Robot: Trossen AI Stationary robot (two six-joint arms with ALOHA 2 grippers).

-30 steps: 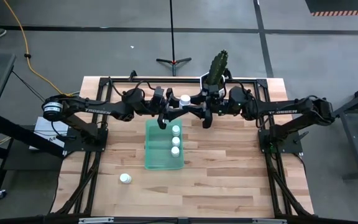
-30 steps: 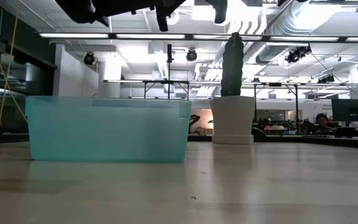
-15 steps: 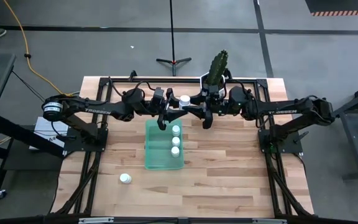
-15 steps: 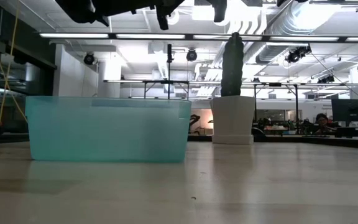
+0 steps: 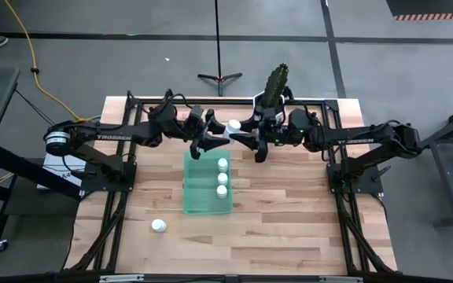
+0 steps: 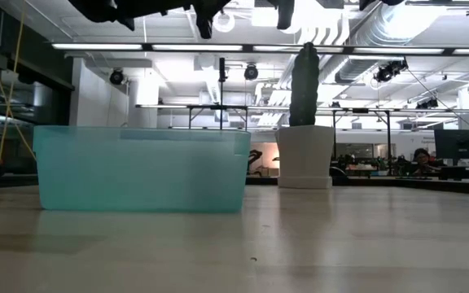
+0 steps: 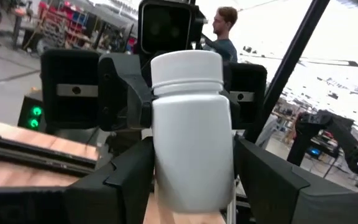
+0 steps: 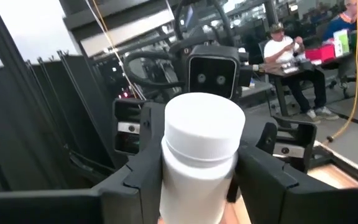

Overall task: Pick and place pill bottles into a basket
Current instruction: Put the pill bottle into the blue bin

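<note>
A white pill bottle (image 5: pixel 233 126) is held upright, high over the table's far side, between my two grippers, which face each other. My right gripper (image 5: pixel 244 135) comes from the right and is shut on it. My left gripper (image 5: pixel 219 139) is open; its fingers (image 7: pixel 129 180) stand close on either side of the bottle's lower body (image 7: pixel 191 155). Below, the green basket (image 5: pixel 199 182) rests on the table with three pill bottles (image 5: pixel 222 178) standing in a row along its right wall. Another pill bottle (image 5: pixel 158 226) stands on the table near the front left. My right gripper pinches the bottle's body (image 8: pixel 194 177) below the cap between its two fingers (image 8: pixel 143 162). The fingers reach in about level from the table's right side. The bottle stands upright, cap up, lifted clear above the basket's far end.
A white pot with a cactus (image 5: pixel 274 85) stands at the far edge, just behind my right gripper; it also shows in the low view as the pot (image 6: pixel 305 155) to the right of the basket (image 6: pixel 141 168). People sit in the room beyond.
My left arm has swung a little toward the table's far edge and its gripper has drawn slightly back toward the left, turning somewhat. The bottle and my right gripper have kept their place.
</note>
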